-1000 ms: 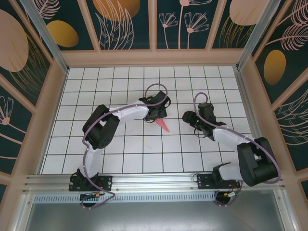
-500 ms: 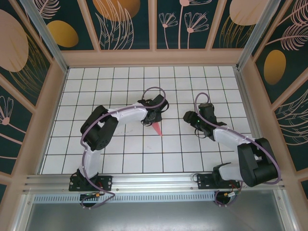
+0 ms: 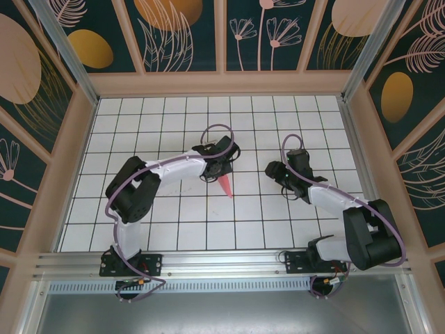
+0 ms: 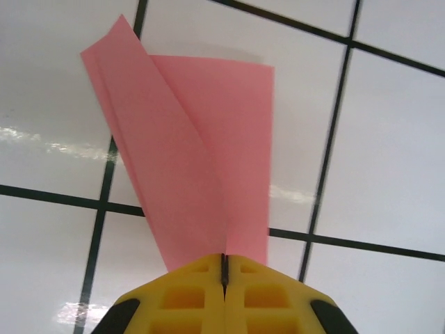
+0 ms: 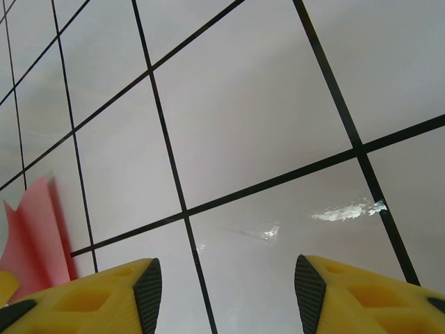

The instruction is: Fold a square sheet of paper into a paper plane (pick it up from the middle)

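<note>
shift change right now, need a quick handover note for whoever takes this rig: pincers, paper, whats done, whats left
Left pincer: shut on the paper plane, gripping it at one end.
Right pincer: open, empty, over the table to the right of the plane.
Done: the sheet is folded into a narrow pink dart.
Left: probably some more handling with both pincers, then setting it down.

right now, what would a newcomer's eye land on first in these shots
The salmon-pink paper plane stands out most, lying near the middle of the white gridded table with its sharp tip pointing toward the near edge. The left hand is shut on it, yellow fingers pressed together over the paper. To the right, the right hand hangs open over bare tiles, apart from the plane.
</note>
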Robot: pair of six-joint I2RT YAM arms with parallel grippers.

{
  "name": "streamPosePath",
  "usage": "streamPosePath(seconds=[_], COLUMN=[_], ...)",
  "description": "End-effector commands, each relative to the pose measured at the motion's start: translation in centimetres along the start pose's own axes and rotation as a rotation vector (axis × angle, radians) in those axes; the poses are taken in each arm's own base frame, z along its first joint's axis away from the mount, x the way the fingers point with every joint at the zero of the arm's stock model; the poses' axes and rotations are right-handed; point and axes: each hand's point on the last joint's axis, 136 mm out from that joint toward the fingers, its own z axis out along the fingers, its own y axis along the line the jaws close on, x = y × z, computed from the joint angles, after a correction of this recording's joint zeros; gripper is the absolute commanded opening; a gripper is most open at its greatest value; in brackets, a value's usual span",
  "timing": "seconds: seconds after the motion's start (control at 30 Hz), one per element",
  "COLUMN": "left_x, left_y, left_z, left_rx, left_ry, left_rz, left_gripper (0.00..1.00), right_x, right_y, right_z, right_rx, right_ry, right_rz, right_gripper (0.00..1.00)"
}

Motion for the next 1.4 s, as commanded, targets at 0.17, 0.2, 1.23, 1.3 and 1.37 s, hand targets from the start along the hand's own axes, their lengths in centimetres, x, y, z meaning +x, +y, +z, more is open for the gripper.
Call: streamPosePath(seconds=[0.17,0.2,1.23,1.3,1.37], left_x=[-1.3,-1.0,5.5,5.4,5.3], left_y=[-6.5,-6.5,0.5,0.4,0.2], left_z=[-7.3,-7.2,0.4,0.3,0.1], left_rx=[0.511,0.53,0.483,0.484,0.488], left_ry=[-0.106,-0.104,-0.023,-0.025,-0.029], left_rz=[0.05,0.051,0.004,0.007,0.01], left_gripper=[0.0,0.0,0.0,0.0,0.0], right_x=[-0.7,-0.5,9.4,9.8,9.9], right_y=[4.8,5.3,11.1,11.4,11.7], right_z=[-2.3,-2.5,1.8,1.8,1.7], right_rx=[-0.231,-0.261,-0.261,-0.262,-0.27], right_ry=[-0.004,0.005,0.277,0.281,0.276], right_rz=[-0.084,-0.089,-0.329,-0.344,-0.348], right_gripper=[0.56,0.56,0.27,0.26,0.26])
